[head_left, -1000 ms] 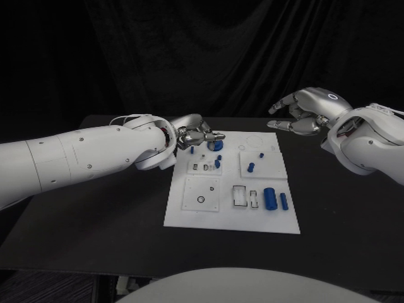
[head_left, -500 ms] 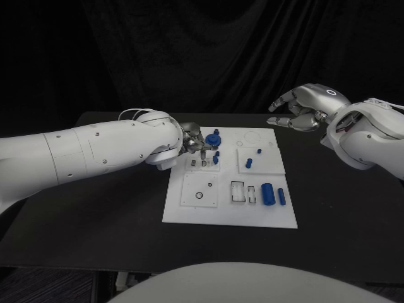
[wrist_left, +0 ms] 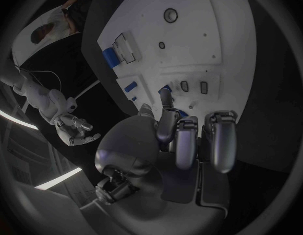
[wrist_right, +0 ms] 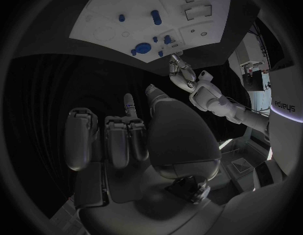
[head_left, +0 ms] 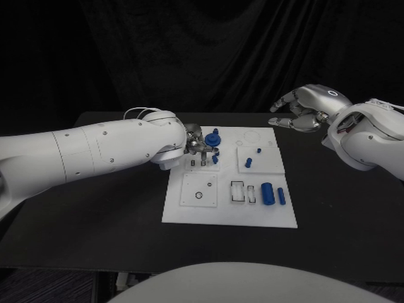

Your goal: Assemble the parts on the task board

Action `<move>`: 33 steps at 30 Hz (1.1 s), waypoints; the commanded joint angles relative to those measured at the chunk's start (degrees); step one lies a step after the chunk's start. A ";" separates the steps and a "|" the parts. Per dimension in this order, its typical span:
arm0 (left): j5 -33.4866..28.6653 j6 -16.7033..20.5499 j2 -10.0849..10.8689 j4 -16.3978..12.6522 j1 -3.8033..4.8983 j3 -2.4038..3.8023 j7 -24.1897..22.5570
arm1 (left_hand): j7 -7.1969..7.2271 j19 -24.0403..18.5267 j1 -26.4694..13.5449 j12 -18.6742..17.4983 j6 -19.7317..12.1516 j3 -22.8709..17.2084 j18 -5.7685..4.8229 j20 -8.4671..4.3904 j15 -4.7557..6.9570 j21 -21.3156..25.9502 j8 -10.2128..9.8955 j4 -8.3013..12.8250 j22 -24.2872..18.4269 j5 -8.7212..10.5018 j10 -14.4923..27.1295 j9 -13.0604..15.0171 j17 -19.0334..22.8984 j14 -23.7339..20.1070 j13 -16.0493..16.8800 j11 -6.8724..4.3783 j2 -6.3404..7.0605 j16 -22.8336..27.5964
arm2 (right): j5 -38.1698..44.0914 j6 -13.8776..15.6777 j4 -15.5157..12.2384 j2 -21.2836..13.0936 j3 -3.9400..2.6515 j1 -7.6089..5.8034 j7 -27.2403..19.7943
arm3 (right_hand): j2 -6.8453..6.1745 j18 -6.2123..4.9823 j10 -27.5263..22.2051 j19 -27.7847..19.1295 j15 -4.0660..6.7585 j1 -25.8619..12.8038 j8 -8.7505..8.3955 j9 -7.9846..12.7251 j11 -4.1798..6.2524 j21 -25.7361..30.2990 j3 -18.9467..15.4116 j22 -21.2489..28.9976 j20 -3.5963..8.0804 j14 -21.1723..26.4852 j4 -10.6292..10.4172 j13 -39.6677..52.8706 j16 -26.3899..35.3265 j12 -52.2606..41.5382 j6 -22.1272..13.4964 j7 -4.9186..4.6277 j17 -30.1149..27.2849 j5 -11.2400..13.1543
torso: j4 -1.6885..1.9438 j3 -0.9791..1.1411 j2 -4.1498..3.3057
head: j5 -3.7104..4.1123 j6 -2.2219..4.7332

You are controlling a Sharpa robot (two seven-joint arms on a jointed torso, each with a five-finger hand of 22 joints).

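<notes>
We note the left robot hand (head_left: 198, 142) has drawn back from the task board's (head_left: 231, 214) far left corner and come down over the left column, its fingertips now at the small slots beside the blue knob part (head_left: 213, 139). The left arm has swung further across the worktop (head_left: 93, 214). The right robot hand (head_left: 302, 110) has stayed still aloft.

Left hand (head_left: 197, 144) at task board's (head_left: 231, 208) far-left blue part (head_left: 213, 138); right hand (head_left: 304, 111) aloft.
</notes>
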State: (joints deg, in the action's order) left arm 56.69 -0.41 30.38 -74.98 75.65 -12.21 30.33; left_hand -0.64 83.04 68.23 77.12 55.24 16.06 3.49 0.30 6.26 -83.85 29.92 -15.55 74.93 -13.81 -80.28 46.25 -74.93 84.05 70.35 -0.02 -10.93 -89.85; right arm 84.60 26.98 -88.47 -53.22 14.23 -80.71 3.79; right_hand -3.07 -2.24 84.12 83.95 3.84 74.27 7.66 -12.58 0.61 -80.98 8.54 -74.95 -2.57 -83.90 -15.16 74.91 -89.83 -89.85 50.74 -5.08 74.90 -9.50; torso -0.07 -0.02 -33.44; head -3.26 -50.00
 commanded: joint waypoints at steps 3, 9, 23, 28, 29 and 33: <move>0.31 1.33 -0.94 0.88 0.08 0.05 -0.80 | -0.30 0.04 0.94 12.88 -0.27 -0.66 -0.54 0.01 -0.15 0.25 -1.67 0.18 3.17 -0.91 -9.72 -0.12 -15.07 5.95 19.65 -3.11 0.46 -0.15 | 0.04 0.08 0.12 -0.10 -0.04 0.19 1.13 | 0.26 0.17 5.88 1.71 -0.37 -0.06 0.18 -0.07 -0.46 -0.34 -0.21 -12.34 -0.39 -6.10 0.26 15.09 -0.17 -0.15 0.45 0.14 15.10 -0.07 | -0.03 0.22 0.09 | -0.26 0.00; 0.31 1.73 -1.91 2.10 0.05 0.05 -1.01 | -0.61 0.05 1.05 12.88 0.00 -1.03 -0.53 0.21 -0.37 0.37 -3.75 0.06 3.16 -0.82 -9.72 -0.63 -15.07 5.95 19.65 -2.85 0.74 -0.15 | 0.03 -0.06 0.15 -0.10 -0.04 0.28 1.23 | 0.24 0.17 5.88 1.73 -0.37 -0.08 0.19 -0.08 -0.46 -0.37 -0.24 -12.35 -0.38 -6.10 0.26 15.09 -0.17 -0.15 0.51 0.12 15.10 -0.07 | 0.02 0.23 0.19 | 0.06 0.00; 0.31 0.63 -4.32 4.90 -0.06 0.05 -0.91 | -0.64 0.12 1.08 12.88 0.79 -1.36 -0.53 0.32 -0.44 0.39 -4.73 0.03 3.25 0.06 -9.72 -0.73 -15.07 5.95 19.65 -2.79 0.79 -0.15 | 0.03 -0.58 0.47 0.36 -0.04 0.37 1.36 | 0.14 0.17 5.88 1.73 -0.37 -0.17 0.20 -0.09 -0.49 -0.37 -0.35 -12.35 -0.38 -6.10 0.24 15.09 -0.17 -0.15 0.64 0.05 15.10 -0.05 | -0.21 0.13 -0.02 | -0.47 0.00; 0.32 -0.11 -5.14 5.72 -0.14 0.05 -0.68 | -0.65 0.06 0.89 12.88 1.09 -1.43 -0.50 0.34 -0.46 0.48 -5.08 -0.12 3.14 0.41 -9.72 -0.74 -15.07 5.95 19.65 -2.79 0.74 -0.15 | 0.03 -0.70 0.53 0.40 -0.04 0.47 1.27 | 0.07 0.16 5.88 1.72 -0.38 -0.25 0.19 -0.09 -0.50 -0.35 -0.43 -12.34 -0.38 -6.10 0.22 15.09 -0.17 -0.15 0.69 0.02 15.10 -0.04 | -0.25 0.20 -0.08 | -0.82 0.00; 0.32 -0.25 -5.26 5.83 -0.15 0.05 -0.62 | -0.64 0.08 0.87 12.88 1.15 -1.47 -0.51 0.34 -0.46 0.47 -5.12 -0.14 3.17 0.40 -9.72 -0.73 -15.07 5.95 19.65 -2.79 0.70 -0.15 | 0.03 -0.72 0.56 0.41 -0.04 0.48 1.26 | 0.07 0.16 5.88 1.72 -0.38 -0.25 0.19 -0.09 -0.50 -0.35 -0.43 -12.34 -0.38 -6.10 0.22 15.09 -0.17 -0.15 0.69 0.02 15.10 -0.04 | -0.25 0.22 -0.08 | -0.86 0.00; 0.32 -0.70 -5.73 6.28 -0.23 0.05 -0.39 | -0.57 0.07 0.93 12.88 1.53 -1.65 -0.50 0.35 -0.45 0.51 -5.23 -0.11 3.15 0.32 -9.72 -0.67 -15.07 5.95 19.65 -2.82 0.58 -0.15 | 0.02 -0.71 0.64 0.47 -0.04 0.54 1.21 | 0.02 0.15 5.88 1.71 -0.38 -0.31 0.19 -0.09 -0.52 -0.31 -0.49 -12.32 -0.38 -6.10 0.20 15.09 -0.17 -0.15 0.72 0.01 15.10 -0.04 | -0.25 0.20 -0.12 | -0.71 0.00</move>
State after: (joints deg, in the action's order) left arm 56.78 0.10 24.84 -68.84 75.57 -12.22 30.25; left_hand -1.16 83.04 68.96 77.11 56.64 14.65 3.50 0.31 6.21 -83.63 24.90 -15.56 74.92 -13.61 -80.68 45.56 -74.92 84.07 70.35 0.05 -10.22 -89.85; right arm 84.56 26.43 -87.89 -52.77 14.24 -80.30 3.98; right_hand -3.08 -2.24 83.92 83.95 3.84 74.26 7.66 -12.62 0.41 -80.98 8.38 -74.92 -2.57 -83.90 -15.00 74.90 -89.83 -89.85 51.15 -5.08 74.91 -9.50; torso -0.26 0.12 -33.50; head -4.09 -50.00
